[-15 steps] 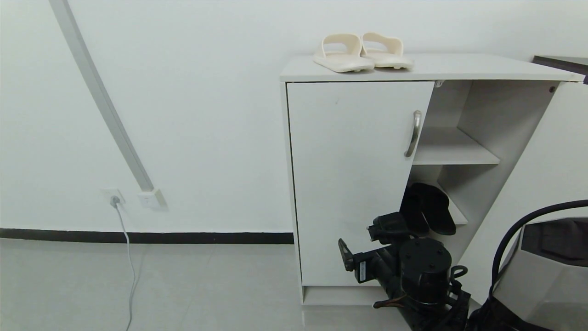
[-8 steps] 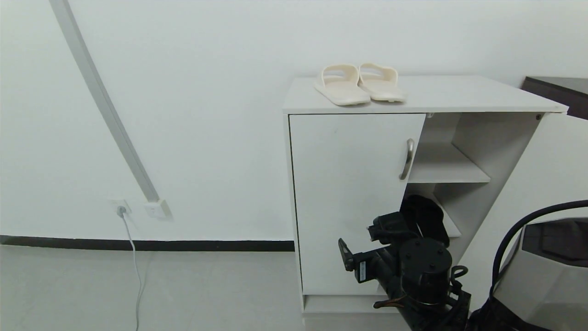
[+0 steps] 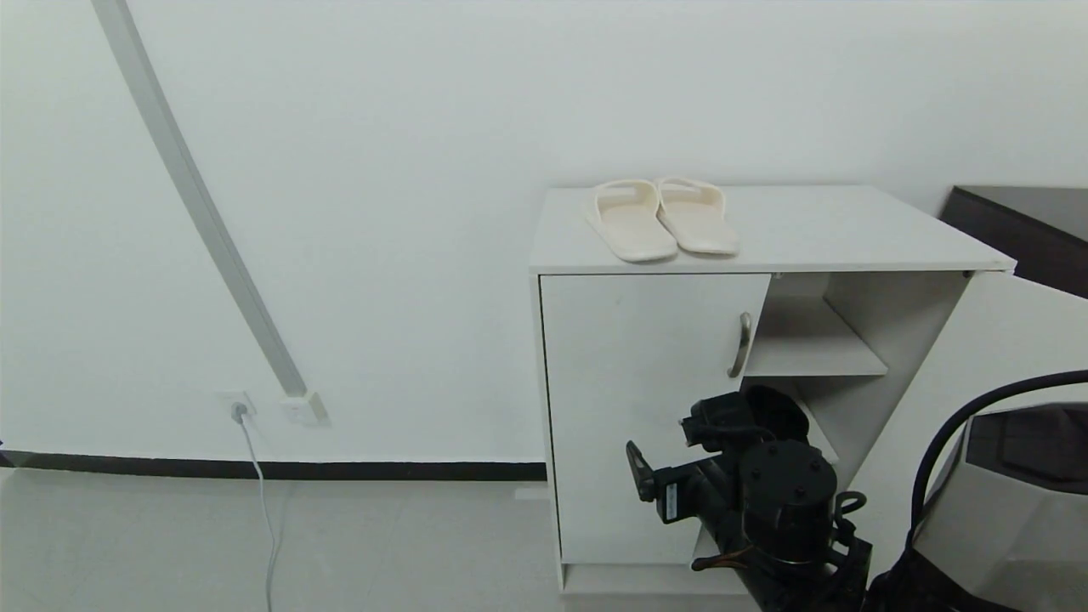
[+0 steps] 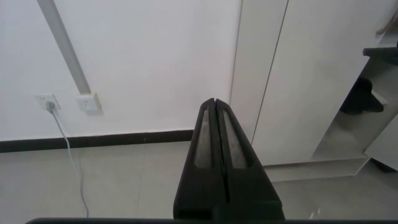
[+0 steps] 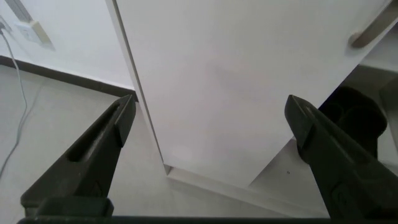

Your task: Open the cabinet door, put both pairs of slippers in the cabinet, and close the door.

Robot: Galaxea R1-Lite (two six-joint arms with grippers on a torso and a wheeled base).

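Across the last second the whole head view shifts: the cabinet (image 3: 816,229) sits lower in frame and more of its top shows. This is a camera move; the objects keep their places. The cream slippers (image 3: 659,217) lie side by side on the cabinet top, and the black slippers (image 3: 786,408) are on the lower shelf behind the open door (image 3: 935,399). The cream pair is probably the next pick. The left gripper (image 4: 214,106) has its jaws pressed together, and the right gripper (image 5: 210,104) has its jaws spread and empty. No writing is legible.
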